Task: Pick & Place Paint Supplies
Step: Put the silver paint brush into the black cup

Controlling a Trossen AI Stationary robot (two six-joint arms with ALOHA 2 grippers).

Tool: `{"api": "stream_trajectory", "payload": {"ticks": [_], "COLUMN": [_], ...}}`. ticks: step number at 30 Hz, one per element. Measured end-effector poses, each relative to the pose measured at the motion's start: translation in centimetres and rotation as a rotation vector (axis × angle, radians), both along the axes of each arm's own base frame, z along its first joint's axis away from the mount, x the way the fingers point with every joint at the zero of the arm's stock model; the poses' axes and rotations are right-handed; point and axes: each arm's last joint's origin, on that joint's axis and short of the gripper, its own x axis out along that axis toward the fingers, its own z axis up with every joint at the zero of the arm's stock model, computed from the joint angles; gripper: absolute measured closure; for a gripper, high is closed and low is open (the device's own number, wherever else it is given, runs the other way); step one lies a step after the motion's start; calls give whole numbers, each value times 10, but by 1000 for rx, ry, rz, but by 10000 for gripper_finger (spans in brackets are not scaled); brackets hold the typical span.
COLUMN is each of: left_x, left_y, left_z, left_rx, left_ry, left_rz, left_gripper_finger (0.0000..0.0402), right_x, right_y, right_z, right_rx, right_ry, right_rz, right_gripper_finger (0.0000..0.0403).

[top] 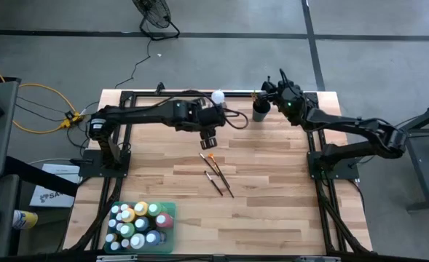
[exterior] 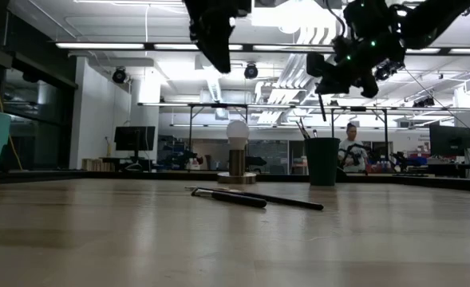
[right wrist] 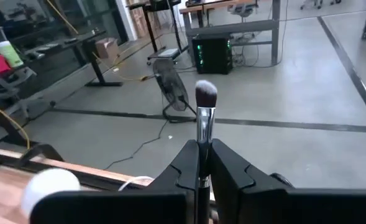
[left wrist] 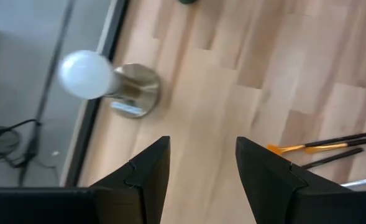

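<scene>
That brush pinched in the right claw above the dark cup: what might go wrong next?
1. The right gripper holds the brush by its thin handle; it could slip or tilt and miss the dark cup.
2. Brushes already stand in that cup, so the new one might catch on them.
3. The left gripper, open, hangs near the white ball lamp and could knock it.

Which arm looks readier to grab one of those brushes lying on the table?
The left. Its gripper hangs open just beside the loose brushes. The right gripper is off by the cup, already shut on a brush.
</scene>
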Motion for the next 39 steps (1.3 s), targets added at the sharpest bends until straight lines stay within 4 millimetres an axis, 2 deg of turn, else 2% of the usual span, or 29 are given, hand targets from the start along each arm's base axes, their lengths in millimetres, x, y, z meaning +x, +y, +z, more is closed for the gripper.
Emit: {"api": "stream_trajectory", "payload": {"ticks": [8,22,39], "left_x": [9,12,8], "left_y": [-2,-3,-3], "left_z": [-30,-33,-36], "left_rx": [-110,-128,-131], "left_ry": [-40,-62,-14], "left_rz": [-35,-48,-50], "left_gripper_finger": [225,225,225], "right_x": [-4,9,6], "right_y": [-2,-7,-2], "right_z": [-28,-55,-53], "right_rx": [15,61,89], "right_ry": [6,68,126], "right_rz": [-57,-27,56], "right_gripper_finger": [389,384,268]}}
